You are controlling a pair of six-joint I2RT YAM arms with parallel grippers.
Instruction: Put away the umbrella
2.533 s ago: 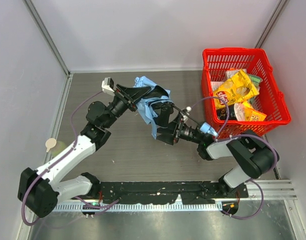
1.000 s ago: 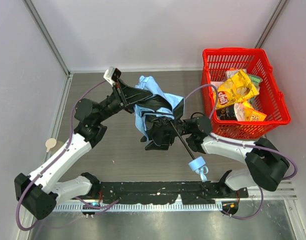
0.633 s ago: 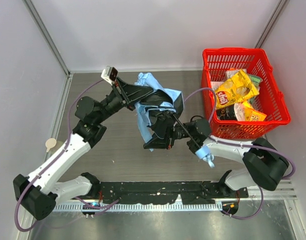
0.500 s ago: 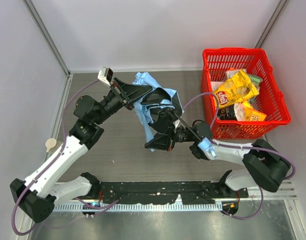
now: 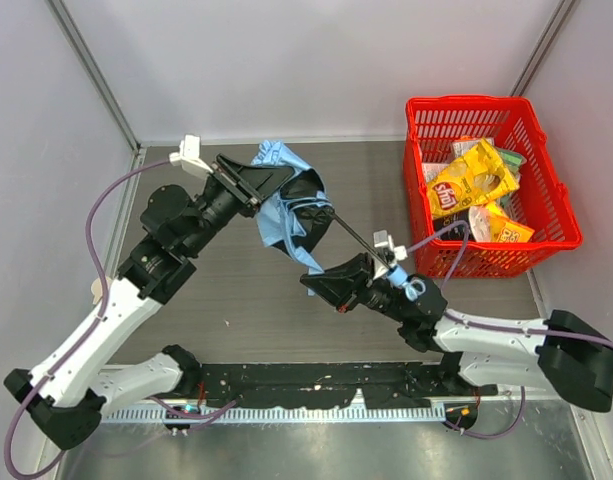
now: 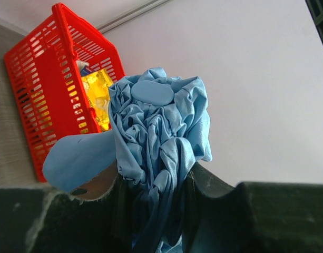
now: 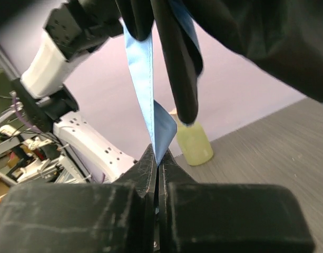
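Left claw (image 6: 153, 185) clamps the bunched umbrella (image 6: 161, 126); right claw (image 7: 157, 161) (closed tight) pinches its blue strap (image 7: 142, 68) just below.

the umbrella (image 5: 286, 205) has light sky-blue fabric, a thin black shaft (image 5: 351, 231) and black ribs. far right, the basket (image 5: 466, 101) is bright red lattice, holding a yellow snack bag (image 5: 473, 178) with red lettering. the table (image 5: 246, 300) is grey-brown woodgrain. the left arm (image 5: 106, 325) and right arm (image 5: 486, 335) are black and white, with purple cables (image 5: 98, 215).

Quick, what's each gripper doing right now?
Left gripper: closed on the bunched umbrella fabric.
Right gripper: shut, pinching the umbrella's blue strap.
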